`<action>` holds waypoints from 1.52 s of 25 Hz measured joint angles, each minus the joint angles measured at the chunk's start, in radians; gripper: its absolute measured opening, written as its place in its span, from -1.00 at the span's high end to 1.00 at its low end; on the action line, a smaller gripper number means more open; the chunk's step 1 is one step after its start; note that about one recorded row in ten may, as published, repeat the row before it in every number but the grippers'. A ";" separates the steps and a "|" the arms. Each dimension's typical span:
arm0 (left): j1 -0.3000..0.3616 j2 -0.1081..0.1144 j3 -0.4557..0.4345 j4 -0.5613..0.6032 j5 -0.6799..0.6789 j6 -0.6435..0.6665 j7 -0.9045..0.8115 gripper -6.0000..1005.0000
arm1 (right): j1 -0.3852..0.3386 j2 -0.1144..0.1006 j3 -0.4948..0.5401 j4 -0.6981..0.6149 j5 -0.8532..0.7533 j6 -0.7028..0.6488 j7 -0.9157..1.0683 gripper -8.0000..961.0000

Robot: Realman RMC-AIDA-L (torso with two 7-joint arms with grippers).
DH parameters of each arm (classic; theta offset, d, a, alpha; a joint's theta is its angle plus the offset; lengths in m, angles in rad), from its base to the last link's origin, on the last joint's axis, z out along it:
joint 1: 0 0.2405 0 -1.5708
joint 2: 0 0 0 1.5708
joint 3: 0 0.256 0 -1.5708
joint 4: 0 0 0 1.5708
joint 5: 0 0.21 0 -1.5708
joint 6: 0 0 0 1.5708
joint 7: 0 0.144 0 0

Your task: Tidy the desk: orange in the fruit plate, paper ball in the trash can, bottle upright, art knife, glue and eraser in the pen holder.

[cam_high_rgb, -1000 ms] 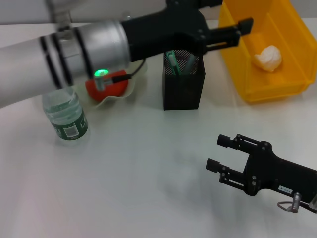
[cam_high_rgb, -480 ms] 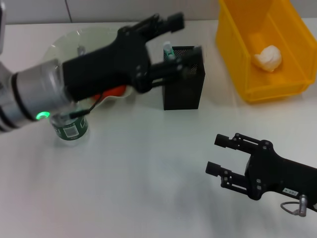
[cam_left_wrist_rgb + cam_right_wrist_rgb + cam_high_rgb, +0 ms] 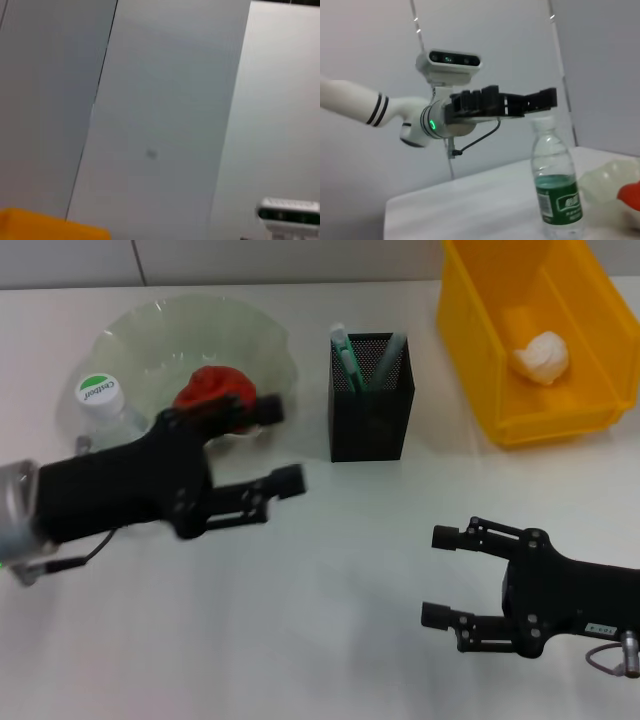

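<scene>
In the head view the left gripper (image 3: 278, 445) hangs with wide jaws over the desk (image 3: 330, 570), just in front of the fruit plate (image 3: 255, 340) where the orange (image 3: 208, 390) lies. The bottle (image 3: 100, 405) stands upright beside it. The art knife (image 3: 343, 350) and the glue (image 3: 385, 358) stand in the pen holder (image 3: 370, 410); the paper ball (image 3: 541, 355) is in the trash can (image 3: 530, 430). The eraser I cannot see. The right gripper (image 3: 450, 575) waits wide and empty.

The left wrist view shows mostly a wall.

In the right wrist view the left gripper (image 3: 540, 100) looks very near the bottle (image 3: 555, 185). The arm could knock it over.
</scene>
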 joint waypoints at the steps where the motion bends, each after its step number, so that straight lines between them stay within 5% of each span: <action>1: 0.000 0.000 0.000 0.000 0.000 0.000 0.000 -0.65 | -0.001 0.000 -0.002 -0.007 -0.003 -0.003 0.002 -0.62; 8: 0.064 -0.010 -0.102 -0.040 0.201 0.039 0.105 -0.65 | 0.016 0.000 -0.007 -0.016 -0.028 -0.019 0.011 -0.73; 38: 0.074 -0.018 -0.103 -0.121 0.317 0.037 0.158 -0.65 | 0.065 0.008 -0.008 0.030 -0.025 -0.029 -0.004 -0.73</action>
